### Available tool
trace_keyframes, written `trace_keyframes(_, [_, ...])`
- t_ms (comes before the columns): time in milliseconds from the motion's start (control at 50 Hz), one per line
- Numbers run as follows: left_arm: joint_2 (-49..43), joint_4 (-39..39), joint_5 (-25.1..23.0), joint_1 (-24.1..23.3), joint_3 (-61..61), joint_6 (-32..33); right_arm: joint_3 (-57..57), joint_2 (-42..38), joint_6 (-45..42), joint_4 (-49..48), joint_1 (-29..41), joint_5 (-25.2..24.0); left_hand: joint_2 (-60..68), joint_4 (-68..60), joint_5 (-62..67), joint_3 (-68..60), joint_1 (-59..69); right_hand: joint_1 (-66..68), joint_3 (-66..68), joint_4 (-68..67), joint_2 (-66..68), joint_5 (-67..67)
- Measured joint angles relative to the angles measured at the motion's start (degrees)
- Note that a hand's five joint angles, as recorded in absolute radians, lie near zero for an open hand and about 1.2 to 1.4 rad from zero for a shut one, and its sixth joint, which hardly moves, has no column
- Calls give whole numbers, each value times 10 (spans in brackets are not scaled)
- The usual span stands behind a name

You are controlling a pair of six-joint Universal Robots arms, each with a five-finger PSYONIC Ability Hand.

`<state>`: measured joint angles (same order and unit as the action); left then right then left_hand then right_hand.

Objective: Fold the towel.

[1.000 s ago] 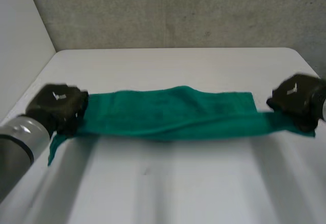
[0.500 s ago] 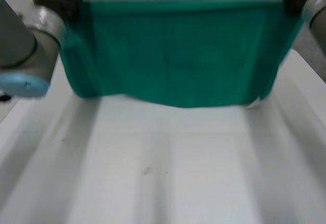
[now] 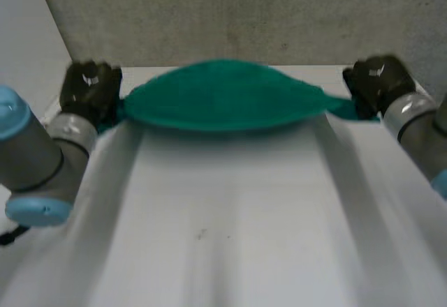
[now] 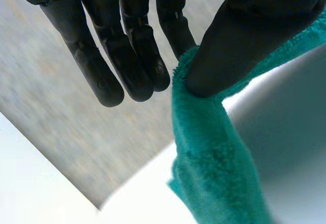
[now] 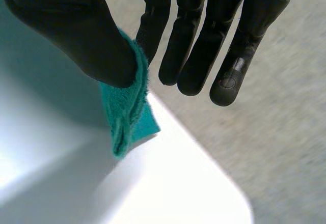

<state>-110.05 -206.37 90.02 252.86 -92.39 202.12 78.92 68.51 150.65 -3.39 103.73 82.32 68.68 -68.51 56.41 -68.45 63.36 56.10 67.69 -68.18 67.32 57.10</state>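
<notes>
The green towel [image 3: 223, 96] hangs stretched in the air between my two hands, above the far part of the white table [image 3: 230, 216], billowing in the middle. My left hand [image 3: 89, 87] holds the towel's left end; in the left wrist view its thumb [image 4: 244, 35] pinches the green towel [image 4: 214, 158] against a finger. My right hand [image 3: 375, 78] holds the right end; in the right wrist view its thumb [image 5: 81, 30] pinches a corner of the green towel [image 5: 127, 112] against a finger, the other fingers [image 5: 229, 56] straight.
A grey wall [image 3: 244, 14] stands just behind the table's far edge. A white side wall [image 3: 28, 49] rises at the left. The table's rounded far corner [image 5: 224, 188] lies below my right hand.
Both hands lifted the towel off the table, raised it high so it hung as a sheet, then swung it out towards the far edge, where it now billows in the air.
</notes>
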Motion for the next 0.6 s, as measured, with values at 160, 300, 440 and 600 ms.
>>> trace_keyframes(160, [-39, 4, -1, -1, -71, 0, 103, -10, 2, -8, -10, -24, 0, 0, 0, 0, 0, 0, 0, -2, 0, 0])
trace_keyframes(300, [-47, 17, -23, -3, -109, 1, 184, 2, 3, -36, -48, -50, -123, 121, -104, 120, -91, 0, 0, -2, 0, 0])
trace_keyframes(440, [-35, 61, -69, 2, -115, 2, 210, 9, 3, -61, -72, -60, -312, 310, -288, 307, -264, 0, 0, -2, 0, 0])
trace_keyframes(600, [-14, 135, -99, 48, -114, -1, 210, 9, 3, -76, -94, -60, -460, 463, -443, 455, -399, 0, 0, -2, 0, 1])
